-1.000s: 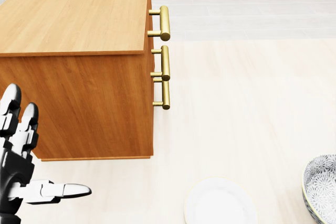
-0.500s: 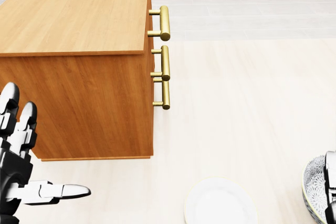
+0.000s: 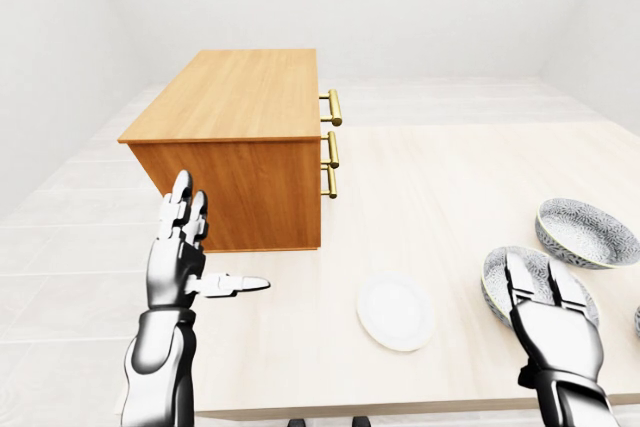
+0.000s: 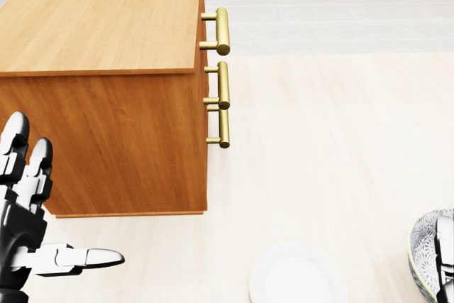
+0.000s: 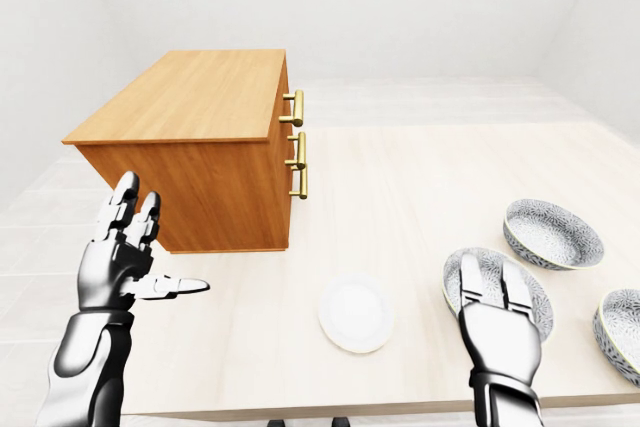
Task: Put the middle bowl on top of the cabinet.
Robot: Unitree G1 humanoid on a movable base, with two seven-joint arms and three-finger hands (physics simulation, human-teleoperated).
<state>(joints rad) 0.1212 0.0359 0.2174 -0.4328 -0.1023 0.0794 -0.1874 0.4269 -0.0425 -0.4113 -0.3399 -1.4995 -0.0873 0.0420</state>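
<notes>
Three grey patterned bowls sit on the pale table (image 5: 400, 197) at the right-eye view's right: one near the plate (image 5: 497, 282), one higher up (image 5: 553, 232), one cut by the right edge (image 5: 622, 332). My right hand (image 5: 493, 297) is open, its straight fingers lying over the near rim of the bowl next to the plate, not closed round it. The wooden cabinet (image 5: 190, 92) stands at upper left with a bare top. My left hand (image 5: 165, 247) is open and holds nothing, raised beside the cabinet's side wall, thumb pointing right.
A white plate (image 5: 355, 312) lies on the table between my hands. Three brass handles (image 5: 296, 137) jut from the cabinet's right face. The table's near edge runs along the bottom of the eye views.
My right hand has come up into the head view's lower right corner, over the bowl's edge. The left hand has barely moved.
</notes>
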